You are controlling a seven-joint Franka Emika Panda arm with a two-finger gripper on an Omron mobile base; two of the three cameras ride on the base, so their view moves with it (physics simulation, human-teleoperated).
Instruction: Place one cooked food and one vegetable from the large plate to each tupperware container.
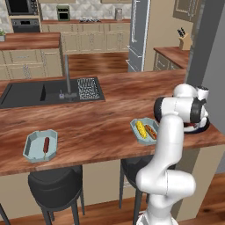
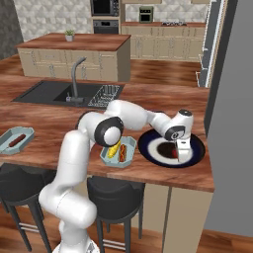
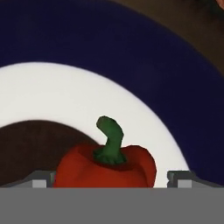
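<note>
Hovering low over the plate (image 2: 148,147), our gripper (image 3: 112,177) is wide, fingers either side of the pepper (image 3: 105,168). Near tray (image 2: 129,144) holds corn (image 2: 113,148) and sausage (image 2: 121,152), just beside the worktop (image 2: 163,175) edge.

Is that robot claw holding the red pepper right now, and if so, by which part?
Nothing is held yet. The gripper is wide open, its fingertips standing apart on either side of the red pepper on the large plate.
</note>
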